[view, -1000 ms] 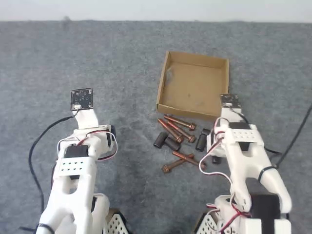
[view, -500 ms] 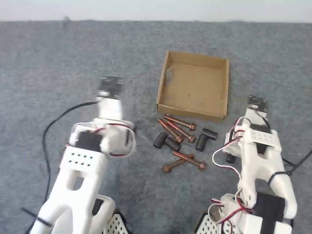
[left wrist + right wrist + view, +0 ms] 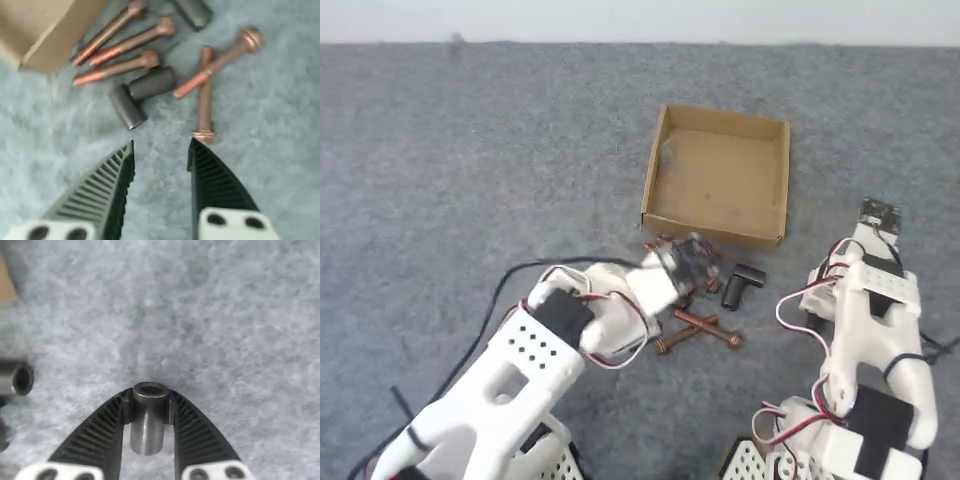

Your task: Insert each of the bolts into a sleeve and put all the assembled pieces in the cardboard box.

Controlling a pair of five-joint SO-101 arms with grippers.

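Copper bolts [image 3: 120, 67] lie at our open left hand's [image 3: 161, 144] twelve o'clock; our right hand [image 3: 149, 400] grips a sleeve [image 3: 147, 432]. Next, we judge, a bolt needs grasping.

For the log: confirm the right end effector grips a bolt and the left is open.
Not a bolt: the right wrist view shows the right end effector shut on a sleeve. The left end effector is open.

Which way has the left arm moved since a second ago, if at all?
Yes. The left arm has swung rightward and now sits over the bolts by the cardboard box's near wall.
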